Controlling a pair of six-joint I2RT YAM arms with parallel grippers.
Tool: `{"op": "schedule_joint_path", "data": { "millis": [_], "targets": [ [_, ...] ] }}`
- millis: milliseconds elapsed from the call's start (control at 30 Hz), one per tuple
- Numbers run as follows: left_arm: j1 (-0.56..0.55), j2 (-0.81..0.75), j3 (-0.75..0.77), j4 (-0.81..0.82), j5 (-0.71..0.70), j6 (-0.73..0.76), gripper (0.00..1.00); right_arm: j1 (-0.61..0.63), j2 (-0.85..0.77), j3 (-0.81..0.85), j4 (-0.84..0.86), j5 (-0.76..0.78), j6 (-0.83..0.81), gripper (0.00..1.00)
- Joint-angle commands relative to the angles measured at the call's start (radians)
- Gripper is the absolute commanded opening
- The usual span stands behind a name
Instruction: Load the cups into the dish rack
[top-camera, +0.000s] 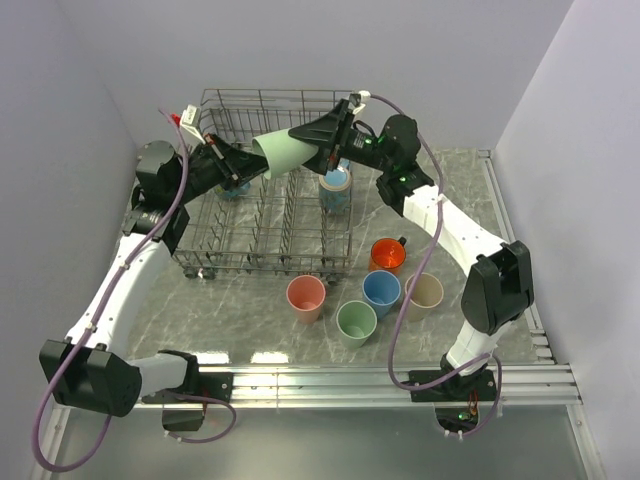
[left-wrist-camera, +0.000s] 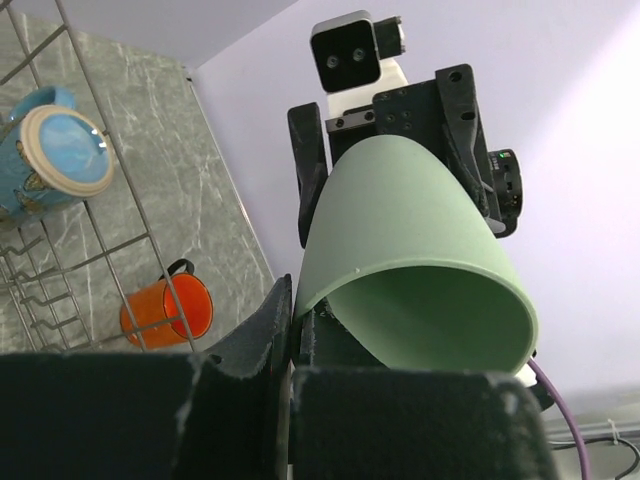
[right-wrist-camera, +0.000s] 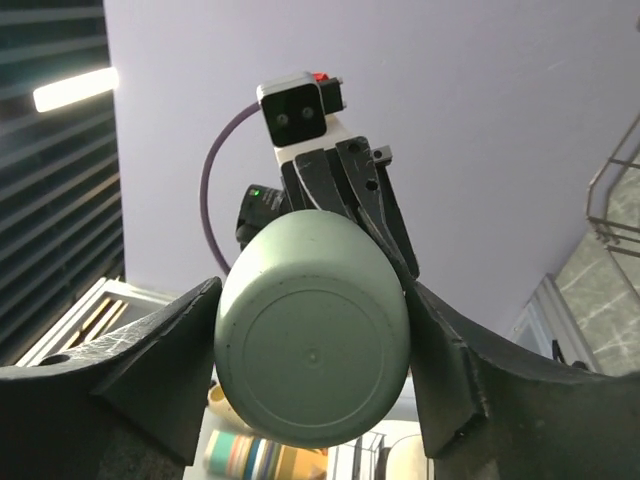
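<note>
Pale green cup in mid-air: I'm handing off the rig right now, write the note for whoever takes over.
Left hand: shut on the rim of the pale green cup, above the dish rack.
Right hand: shut around that cup's base.
Done: blue patterned mug sits in the rack.
To do: place the held cup, then the orange mug, pink cup, blue cup, beige cup and second green cup, all on the table in front of the rack.
</note>
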Motion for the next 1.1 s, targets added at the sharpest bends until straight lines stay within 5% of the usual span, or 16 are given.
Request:
{"op": "schedule_joint_path", "data": {
  "millis": [0, 67, 133, 167, 200, 333, 500, 600, 1067],
  "targets": [
    [-0.025, 0.002, 0.022, 0.029, 0.008, 0.056, 0.00, 0.026, -0.046, 0.065, -0.091, -0.004, -0.095, 0.35],
    [-0.027, 0.002, 0.031, -0.026, -0.013, 0.073, 0.00, 0.026, -0.043, 0.070, -0.097, 0.001, -0.102, 0.12],
    [-0.025, -0.001, 0.045, -0.123, -0.053, 0.110, 0.17, 0.023, -0.037, 0.091, -0.127, 0.002, -0.124, 0.00],
    [-0.025, 0.000, 0.054, -0.160, -0.072, 0.128, 0.26, 0.019, -0.034, 0.100, -0.144, -0.001, -0.137, 0.00],
    [-0.025, -0.001, 0.062, -0.198, -0.087, 0.168, 0.50, 0.017, -0.031, 0.111, -0.161, 0.001, -0.148, 0.00],
    [-0.021, -0.018, 0.093, -0.436, -0.228, 0.275, 0.74, -0.026, 0.012, 0.244, -0.371, 0.021, -0.315, 0.00],
    [-0.016, -0.095, 0.010, -0.626, -0.332, 0.349, 0.78, -0.070, 0.198, 0.673, -0.928, 0.189, -0.687, 0.00],
    [-0.016, -0.136, -0.022, -0.721, -0.406, 0.372, 0.78, -0.107, 0.327, 0.830, -1.099, 0.261, -0.746, 0.00],
    [-0.015, -0.181, 0.004, -0.901, -0.523, 0.404, 0.73, -0.129, 0.510, 0.978, -1.186, 0.807, -1.019, 0.00]
  ]
}}
